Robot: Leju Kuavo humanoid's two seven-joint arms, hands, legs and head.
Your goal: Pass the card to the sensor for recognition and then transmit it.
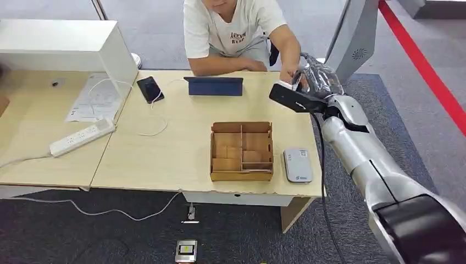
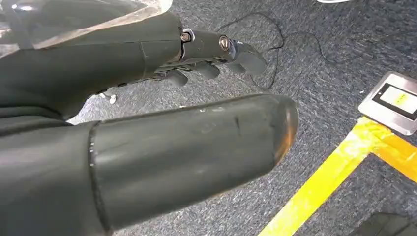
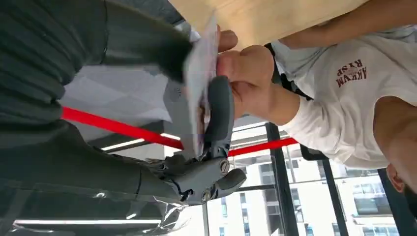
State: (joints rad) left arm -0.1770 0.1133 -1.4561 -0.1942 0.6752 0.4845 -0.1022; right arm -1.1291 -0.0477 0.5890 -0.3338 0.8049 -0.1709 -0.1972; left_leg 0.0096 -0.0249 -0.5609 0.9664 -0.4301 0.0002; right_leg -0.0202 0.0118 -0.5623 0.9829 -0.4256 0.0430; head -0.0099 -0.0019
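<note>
In the right wrist view the thumb and a darker finger (image 3: 220, 110) of the right hand (image 3: 196, 147) pinch the card (image 3: 199, 88), a thin pale card seen almost on its edge. The person's hand (image 3: 246, 73) touches the far side of the same card, so both hold it together. From the head view this right hand (image 1: 316, 77) is raised at the far right corner of the table (image 1: 181, 148), near the person's hand (image 1: 287, 74), with the silver arm coming up from the lower right.

The left hand (image 2: 196, 64) hangs down over the floor; its fingers (image 2: 216, 66) are a little bent, apart from the thick thumb, and they hold nothing.

On the light wooden table, the grey sensor (image 1: 297, 164) lies flat close to the near right edge, just beside a wooden box (image 1: 242, 150) with compartments. Farther away stand a dark blue tablet (image 1: 213, 86) and a black phone (image 1: 149, 88) with a white cable. On the second table to the left there are a white power strip (image 1: 82, 136), a sheet of paper (image 1: 93, 102) and a big white box-shaped cover (image 1: 66, 47).

The floor (image 1: 82, 231) is dark grey carpet with a red line (image 1: 423, 66) at the right. In the left wrist view, yellow tape (image 2: 334, 172) is on the carpet and a small metal device (image 2: 393, 101) with a screen lies beside it. The person in a white T-shirt (image 1: 231, 27) sits behind the table
</note>
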